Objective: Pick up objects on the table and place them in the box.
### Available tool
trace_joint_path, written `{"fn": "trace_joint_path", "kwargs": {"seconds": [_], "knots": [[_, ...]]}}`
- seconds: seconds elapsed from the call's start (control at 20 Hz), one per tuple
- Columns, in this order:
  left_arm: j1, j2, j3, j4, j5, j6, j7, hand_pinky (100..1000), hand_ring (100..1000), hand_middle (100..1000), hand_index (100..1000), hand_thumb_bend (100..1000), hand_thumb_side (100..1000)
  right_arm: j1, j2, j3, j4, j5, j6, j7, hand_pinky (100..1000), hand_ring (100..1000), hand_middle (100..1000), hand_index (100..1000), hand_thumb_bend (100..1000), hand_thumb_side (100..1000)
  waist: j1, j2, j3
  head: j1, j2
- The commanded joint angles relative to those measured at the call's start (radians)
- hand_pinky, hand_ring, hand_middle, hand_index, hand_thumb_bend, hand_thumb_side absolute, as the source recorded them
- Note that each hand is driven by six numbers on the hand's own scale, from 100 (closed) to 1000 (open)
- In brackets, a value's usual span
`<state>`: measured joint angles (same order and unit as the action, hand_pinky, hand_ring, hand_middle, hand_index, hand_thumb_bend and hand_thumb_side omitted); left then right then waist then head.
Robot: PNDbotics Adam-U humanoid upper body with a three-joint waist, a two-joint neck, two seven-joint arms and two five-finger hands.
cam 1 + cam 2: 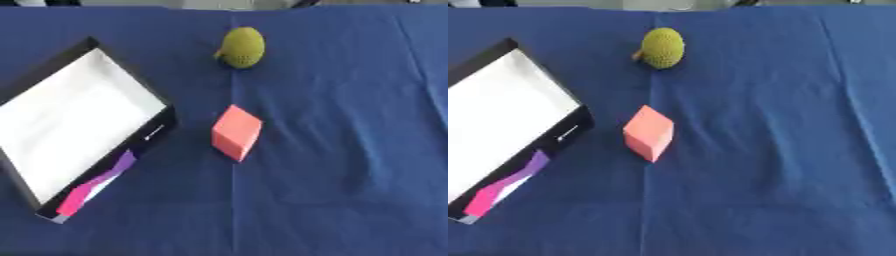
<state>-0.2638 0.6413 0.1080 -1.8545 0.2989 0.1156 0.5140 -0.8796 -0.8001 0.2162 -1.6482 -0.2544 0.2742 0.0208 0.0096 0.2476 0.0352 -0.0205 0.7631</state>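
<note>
Blue cloth (350, 165): bears every item.
Box (159, 131): left, interior empty.
Pink block (236, 132): centre, just beside box.
Green bumpy fruit (241, 47): farther back.
Hands: neither visible; state unknown.
Advice: probably grasp block across flat faces.

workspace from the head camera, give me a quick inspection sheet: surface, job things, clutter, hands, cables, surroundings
surface: table covered by a dark blue cloth, with a crease running down the middle.
job's things: box, black-walled with a white inside, open and holding nothing, at the left; pink block beside it near the centre; yellow-green bumpy fruit farther back. Both lie on the cloth, apart from each other and outside the box.
clutter: nothing seen.
hands: neither hand in view.
cables: nothing seen.
surroundings: a pale strip beyond the far edge, too blurred to identify.
</note>
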Motion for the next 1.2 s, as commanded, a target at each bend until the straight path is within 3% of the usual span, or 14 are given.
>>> {"fn": "trace_joint_path", "kwargs": {"seconds": [0.05, 0.3, 0.45, 0.6, 0.9, 1.2], "knots": [[-0.004, 0.025, 0.011, -0.017, -0.002, 0.0, 0.0, 792, 805, 789, 885, 781, 630, -0.052, -0.041, 0.018, -0.074, 0.132, -0.049, 0.169, 862, 834, 850, 902, 100, 665, -0.011, -0.008, -0.001, -0.008, 0.007], [0.001, 0.028, 0.013, -0.013, -0.001, 0.001, 0.002, 792, 805, 789, 885, 778, 630, -0.145, -0.001, 0.042, -0.152, 0.339, -0.166, 0.557, 890, 859, 860, 899, 100, 626, -0.009, -0.008, -0.005, -0.018, 0.001], [0.005, 0.034, 0.015, -0.012, -0.001, 0.0, 0.003, 792, 804, 788, 884, 777, 630, -0.198, 0.031, 0.071, -0.188, 0.421, -0.217, 0.72, 904, 875, 864, 895, 100, 595, -0.009, -0.007, -0.006, -0.022, -0.002], [0.01, 0.041, 0.015, -0.01, 0.0, 0.0, 0.002, 791, 804, 787, 882, 775, 630, -0.235, 0.059, 0.1, -0.225, 0.475, -0.252, 0.846, 910, 879, 866, 891, 100, 620, -0.009, -0.006, -0.008, -0.024, -0.005], [0.019, 0.053, 0.017, -0.004, 0.004, 0.0, 0.003, 792, 804, 787, 884, 773, 631, -0.284, 0.098, 0.211, -0.255, 0.497, -0.28, 0.886, 914, 881, 869, 891, 100, 687, -0.011, -0.005, -0.011, -0.026, -0.013], [0.035, 0.067, 0.019, 0.001, 0.004, -0.001, 0.003, 793, 805, 787, 885, 772, 631, -0.3, 0.171, 0.266, -0.236, 0.537, -0.303, 0.886, 919, 896, 886, 904, 100, 658, -0.009, -0.007, -0.019, -0.022, -0.015]]}}
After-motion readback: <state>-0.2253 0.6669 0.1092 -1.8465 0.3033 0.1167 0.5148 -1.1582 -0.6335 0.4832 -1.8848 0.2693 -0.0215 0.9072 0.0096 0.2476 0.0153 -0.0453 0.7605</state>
